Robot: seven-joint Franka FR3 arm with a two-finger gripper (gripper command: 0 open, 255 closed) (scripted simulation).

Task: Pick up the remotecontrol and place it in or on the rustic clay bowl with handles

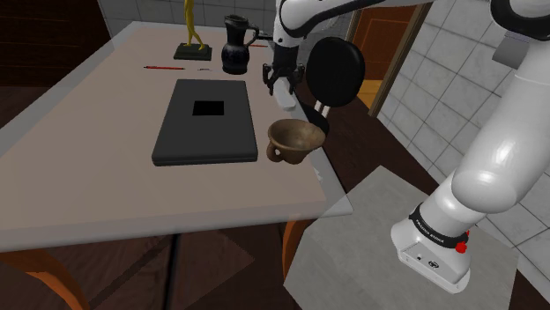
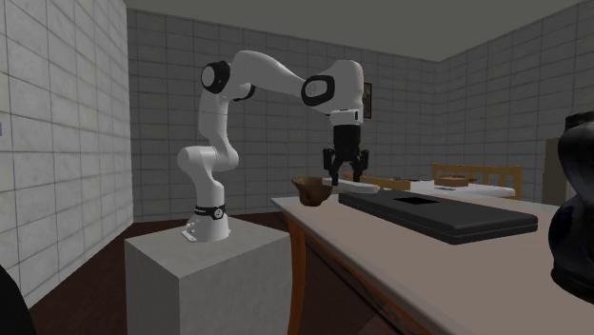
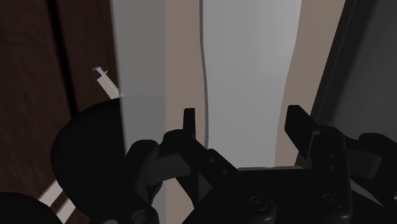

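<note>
The fingers [image 3: 298, 127] hold the pale grey remote, one on each side of it, across its width. This looks like the carry after the pick. The next move calls for a carry over to the bowl, then a release there. The remote is held above the surface [image 1: 106, 114], between the black slab [image 1: 207, 136] and the right edge, its long axis running along that edge, near to far. Which end is its front I cannot tell. The brown bowl [image 1: 293, 141] waits nearer, at the same edge.
</note>
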